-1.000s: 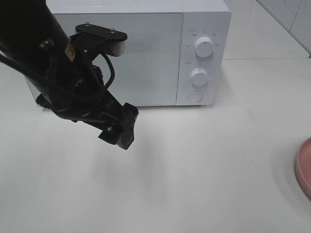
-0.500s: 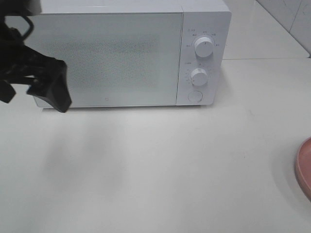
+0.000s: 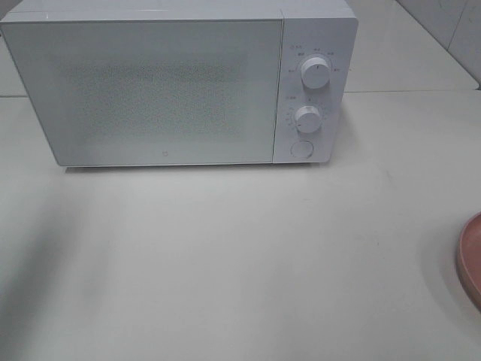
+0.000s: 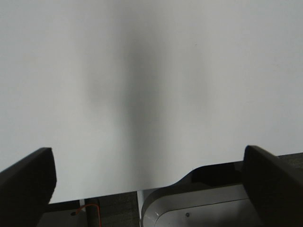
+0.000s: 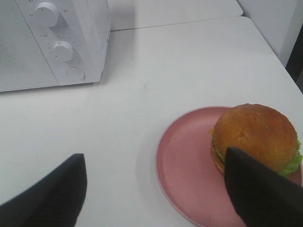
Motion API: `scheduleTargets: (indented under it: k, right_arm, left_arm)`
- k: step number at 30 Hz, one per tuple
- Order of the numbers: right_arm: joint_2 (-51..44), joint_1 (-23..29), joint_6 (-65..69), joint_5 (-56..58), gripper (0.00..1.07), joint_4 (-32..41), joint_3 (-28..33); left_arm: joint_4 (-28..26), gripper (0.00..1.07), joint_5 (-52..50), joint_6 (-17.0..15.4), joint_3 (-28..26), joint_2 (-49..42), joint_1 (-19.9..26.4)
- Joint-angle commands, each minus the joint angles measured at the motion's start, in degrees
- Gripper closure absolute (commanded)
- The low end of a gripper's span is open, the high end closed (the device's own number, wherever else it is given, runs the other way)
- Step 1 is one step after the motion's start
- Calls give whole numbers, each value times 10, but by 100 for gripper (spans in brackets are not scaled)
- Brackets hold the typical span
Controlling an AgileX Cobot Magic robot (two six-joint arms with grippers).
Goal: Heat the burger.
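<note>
The burger (image 5: 253, 137), with its golden-brown bun and a green lettuce frill, sits on a round pink plate (image 5: 184, 161) in the right wrist view. My right gripper (image 5: 156, 194) hovers over the plate's near side, open with nothing held, and one fingertip (image 5: 260, 189) shows just in front of the burger. In the high view only the plate's rim (image 3: 472, 259) shows at the right edge, and the burger and both arms are out of view. My left gripper (image 4: 151, 189) is open wide over bare white table, holding nothing.
A white microwave (image 3: 165, 83) stands at the back of the table with its door closed. Two dials (image 3: 316, 73) and a round button (image 3: 301, 149) are on its right panel. It also appears in the right wrist view, microwave (image 5: 28, 52). A robot base (image 4: 199, 208) shows below the left gripper.
The left arm, which stood in front of the microwave door, has swung left and left the high view entirely. The microwave and plate have not moved.
</note>
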Motion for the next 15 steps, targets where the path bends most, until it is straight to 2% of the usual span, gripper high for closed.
scheduleTargets:
  k: [1,2,7,8,9,15]
  right_arm:
    - [-15,-4,-6,-5,31,-1,1]
    - [-15,-4,-6,-5,31,-1,1]
    - [-15,-4,-6,-5,31,-1,1]
    - [-15,-4,-6,-5,31,-1,1]
    - [-15,-4,-6,-5,31,-1,1]
    - [-15,-4,-6,-5,31,-1,1]
  left_arm:
    - [-6,7,2,20,60,-42,32]
    - [-6,7,2,20,60,-42,32]
    - [10,7,-5,27,138,-103,39]
    - [10,7,-5,27,138,-103,39]
    - [17,7,-10,27,162,-127,39]
    - [21,7,-42,27,227,-212,39]
